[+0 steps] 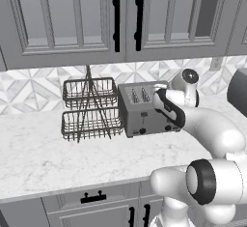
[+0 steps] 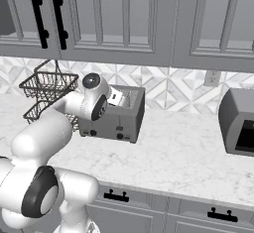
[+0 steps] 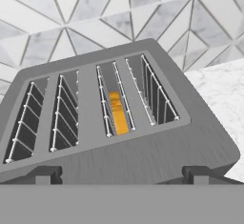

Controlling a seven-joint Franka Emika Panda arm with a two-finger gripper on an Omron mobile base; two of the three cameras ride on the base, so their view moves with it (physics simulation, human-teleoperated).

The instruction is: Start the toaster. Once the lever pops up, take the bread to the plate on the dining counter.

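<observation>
The toaster point(image 1: 144, 109) stands on the marble table point(image 1: 43, 158) just beside a wire rack point(image 1: 90, 107), with the bread point(image 3: 117, 112) sunk in its third slot from the left, and the fingers point(image 3: 122, 174) hover apart above its front edge.

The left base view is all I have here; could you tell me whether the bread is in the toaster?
Observer: Yes, in the hand view the bread sits low in the toaster, in the third of its four slots from that view's left.
Operator: Thank you. What stands further along the counter?
Observer: In the right base view, a grey boxy appliance stands past the toaster's far side.
</observation>
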